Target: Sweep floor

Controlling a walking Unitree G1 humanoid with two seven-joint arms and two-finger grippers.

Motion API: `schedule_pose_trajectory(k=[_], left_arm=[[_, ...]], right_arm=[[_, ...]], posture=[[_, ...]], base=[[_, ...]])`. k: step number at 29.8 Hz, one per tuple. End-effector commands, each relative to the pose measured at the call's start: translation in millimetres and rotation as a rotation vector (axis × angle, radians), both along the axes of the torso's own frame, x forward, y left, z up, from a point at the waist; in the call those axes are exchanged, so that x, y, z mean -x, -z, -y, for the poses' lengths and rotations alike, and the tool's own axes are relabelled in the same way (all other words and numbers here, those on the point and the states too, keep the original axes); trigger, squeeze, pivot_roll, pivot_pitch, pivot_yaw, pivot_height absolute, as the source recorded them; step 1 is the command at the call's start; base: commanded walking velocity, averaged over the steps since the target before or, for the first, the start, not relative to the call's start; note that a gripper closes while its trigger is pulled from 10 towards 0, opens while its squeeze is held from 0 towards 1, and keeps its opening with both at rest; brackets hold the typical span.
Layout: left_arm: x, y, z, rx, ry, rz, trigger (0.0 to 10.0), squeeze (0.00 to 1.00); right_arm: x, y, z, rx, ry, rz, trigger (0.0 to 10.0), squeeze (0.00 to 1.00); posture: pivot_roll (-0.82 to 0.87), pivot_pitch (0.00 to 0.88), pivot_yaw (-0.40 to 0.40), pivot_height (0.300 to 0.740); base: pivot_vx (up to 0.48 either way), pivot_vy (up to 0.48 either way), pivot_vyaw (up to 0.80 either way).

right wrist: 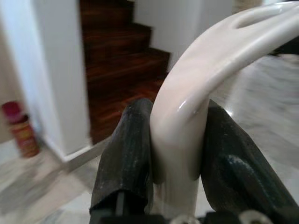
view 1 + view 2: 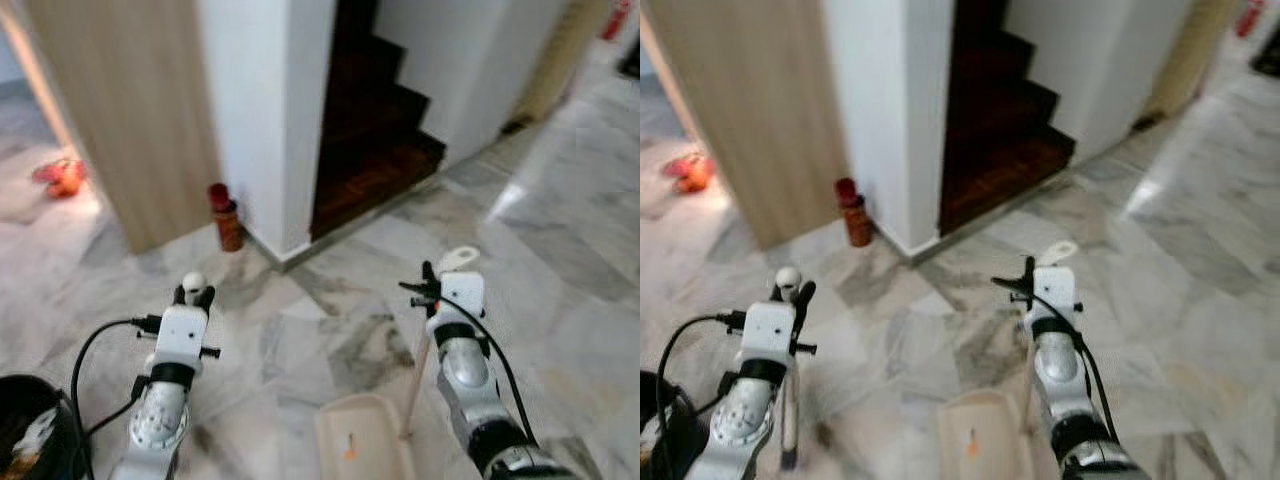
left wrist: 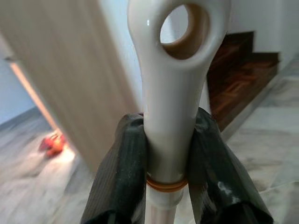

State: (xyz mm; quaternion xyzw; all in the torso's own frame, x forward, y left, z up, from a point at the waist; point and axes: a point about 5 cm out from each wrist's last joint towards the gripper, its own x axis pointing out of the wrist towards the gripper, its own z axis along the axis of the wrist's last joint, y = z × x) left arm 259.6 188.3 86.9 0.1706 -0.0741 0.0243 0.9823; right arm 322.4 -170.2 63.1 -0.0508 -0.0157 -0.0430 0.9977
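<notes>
- Left wrist view showed the left gripper [image 3: 169,158] clamped on the broom handle [image 3: 170,93], just below its hanging loop, one black finger [image 3: 122,172] pressed to each side of the pale shaft.
- Right wrist view showed the right gripper [image 1: 177,154] closed the same way on the curved top of the dustpan handle [image 1: 187,98].
- From the head camera, the left gripper [image 2: 193,292] held the broom upright at the robot's left, and the right gripper [image 2: 436,287] held the dustpan handle [image 2: 415,385] upright at its right.
- The dustpan [image 2: 365,440] sat on the marble floor [image 2: 560,270] between the two arms, close in front of the robot, with a small orange speck inside it.
- The broom's head could not be made out clearly; a blurred shaft ran down beside the left arm in the right eye view.
- Ahead stood a white wall corner [image 2: 265,110], dark wooden stairs [image 2: 375,150] and a red can [image 2: 226,216] at the foot of a wooden panel [image 2: 130,110]; an orange thing [image 2: 62,177] lay further off to the left, and a dark bin [image 2: 35,430] sat at the robot's left side.
- Judged from this: both tools were in hand and a little had been gathered, but the floor ahead showed no obvious debris through the blur, so how much sweeping remained could not be told.
</notes>
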Motion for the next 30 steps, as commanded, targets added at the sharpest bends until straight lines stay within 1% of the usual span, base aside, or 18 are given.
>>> schedule_pose_trajectory(k=[1,4,9,15,20,23,25,30], left_arm=[[-2.2,-6.2,2.0,-0.009,0.013,0.036,10.0,0.00],[-2.3,-6.4,2.1,-0.013,0.014,0.036,10.0,0.00],[-3.6,-7.8,-0.3,-0.024,0.020,0.038,10.0,0.00],[-6.8,-11.4,-4.4,-0.035,0.031,0.041,10.0,0.00],[-11.2,-12.9,-2.7,-0.062,0.040,0.038,10.0,0.00],[-13.2,-13.5,-1.8,-0.067,0.052,0.034,10.0,0.00],[-14.5,-15.1,-3.8,-0.052,0.048,0.039,10.0,0.00],[-16.9,-15.9,-6.7,-0.068,0.048,0.036,10.0,0.00]], right_arm=[[-3.0,-5.6,1.3,0.018,-0.007,0.021,10.0,0.00],[-3.1,-5.7,1.3,0.019,-0.005,0.022,10.0,0.00],[-2.7,-4.5,-1.5,0.010,0.002,0.019,10.0,0.00],[-1.7,-2.5,-5.5,-0.005,0.016,0.016,10.0,0.00],[-0.7,-1.1,-4.5,-0.009,0.025,0.013,10.0,0.00],[0.1,-0.2,-3.0,-0.015,0.045,0.012,10.0,0.00],[0.3,0.1,-4.6,-0.017,0.047,0.012,10.0,0.00],[1.4,2.1,-6.4,-0.025,0.054,0.006,10.0,0.00]], posture=[[0.13,0.033,-0.035,0.740],[0.13,0.032,-0.034,0.740],[0.14,0.019,-0.019,0.740],[0.15,0.002,0.003,0.740],[0.15,0.000,0.019,0.740],[0.15,0.000,0.030,0.740],[0.15,0.000,0.035,0.740],[0.16,0.000,0.045,0.740]], base=[[0.000,0.000,-0.80],[0.000,0.000,-0.80],[0.000,-0.301,-0.80],[0.000,0.000,-0.80],[0.000,0.000,-0.80],[0.000,-0.472,-0.80],[0.000,0.000,-0.80],[0.000,0.000,-0.80]])
